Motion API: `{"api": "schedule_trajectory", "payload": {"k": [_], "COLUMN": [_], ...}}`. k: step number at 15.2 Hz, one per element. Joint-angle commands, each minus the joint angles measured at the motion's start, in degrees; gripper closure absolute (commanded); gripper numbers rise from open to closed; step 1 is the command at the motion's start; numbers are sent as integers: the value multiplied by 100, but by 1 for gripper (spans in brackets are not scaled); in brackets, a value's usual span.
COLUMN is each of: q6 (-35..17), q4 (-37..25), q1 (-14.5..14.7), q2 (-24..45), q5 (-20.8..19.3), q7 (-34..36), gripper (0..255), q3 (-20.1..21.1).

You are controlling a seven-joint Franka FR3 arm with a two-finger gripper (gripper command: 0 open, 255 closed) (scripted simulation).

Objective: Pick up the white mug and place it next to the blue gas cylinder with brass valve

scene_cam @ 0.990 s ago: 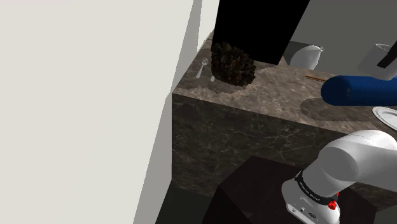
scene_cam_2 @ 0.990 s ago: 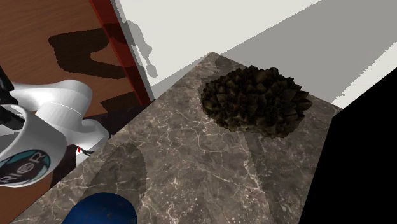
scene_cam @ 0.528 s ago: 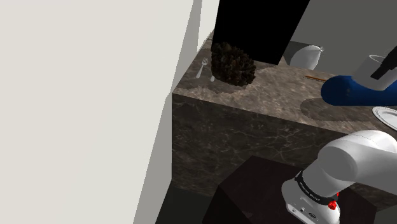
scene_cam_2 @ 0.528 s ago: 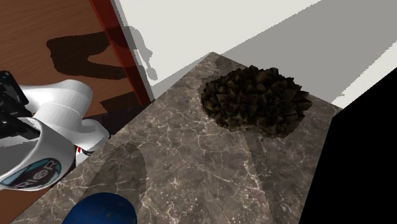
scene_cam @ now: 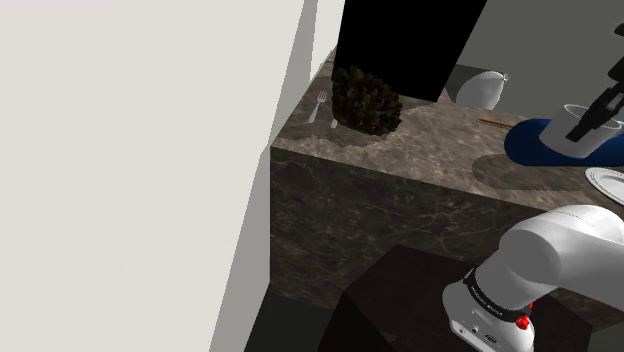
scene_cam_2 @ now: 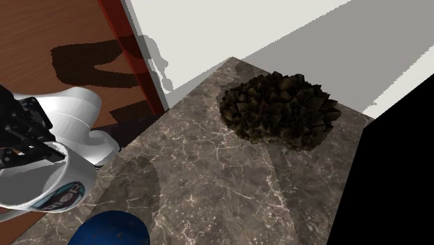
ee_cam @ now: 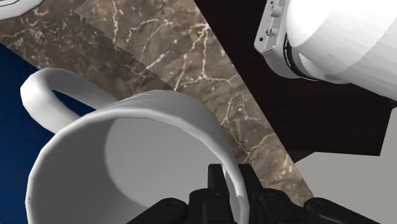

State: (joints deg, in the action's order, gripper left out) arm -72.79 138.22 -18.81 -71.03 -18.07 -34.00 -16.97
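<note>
My gripper is shut on the rim of the white mug, one finger inside and one outside, with the handle on the far side from the fingers. In the shoulder view the mug hangs from the gripper just over the blue cylinder, which lies on the marble counter at the right edge. The second exterior view has the mug, with a teal print, tilted under the gripper beside the cylinder's blue end. No valve is visible.
A dark spiky clump sits at the counter's far end, with a fork beside it. A white plate lies near the cylinder, and a white rounded vessel stands behind. My own white arm hangs over the stand.
The gripper has come down with the mug, from above the cylinder to right over it. In the second exterior view the mug has slid in further from the left.
</note>
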Motion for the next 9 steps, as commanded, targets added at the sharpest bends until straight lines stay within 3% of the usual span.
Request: {"api": "schedule_trajectory", "payload": {"k": [1, 9], "q6": [-84, -435], "q4": [206, 962], "q1": [-26, -129], "q2": [-121, -527], "q5": [-28, -197], "q7": [14, 43], "gripper": [255, 255], "q3": [-24, -191]}}
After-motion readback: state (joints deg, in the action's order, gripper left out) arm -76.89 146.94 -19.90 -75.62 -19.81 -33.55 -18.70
